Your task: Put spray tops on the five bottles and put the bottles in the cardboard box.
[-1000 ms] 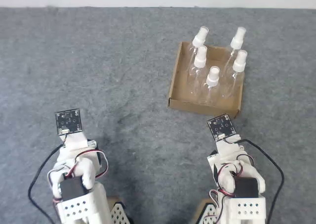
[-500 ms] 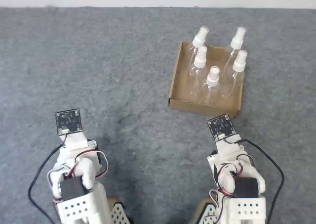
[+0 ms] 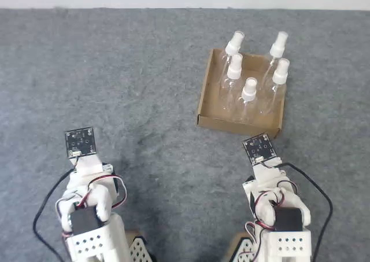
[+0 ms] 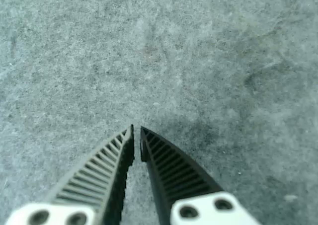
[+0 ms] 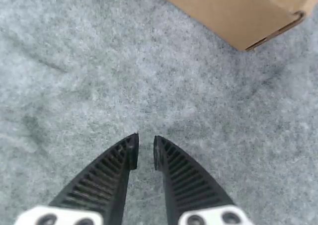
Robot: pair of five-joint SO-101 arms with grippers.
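Bottles (image 3: 245,107) with spray tops (image 3: 249,89) upright in cardboard box (image 3: 237,125), both jaws nearly together

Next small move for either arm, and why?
Probably none; I'd call it done. All five bottles stand inside the cardboard box, each with a spray top on. The left gripper and right gripper sit over bare carpet, fingers shut on nothing, so nothing looks left to pick up.

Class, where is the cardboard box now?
High view: the cardboard box sits right of centre on the grey mat, just beyond the right arm, holding five bottles.
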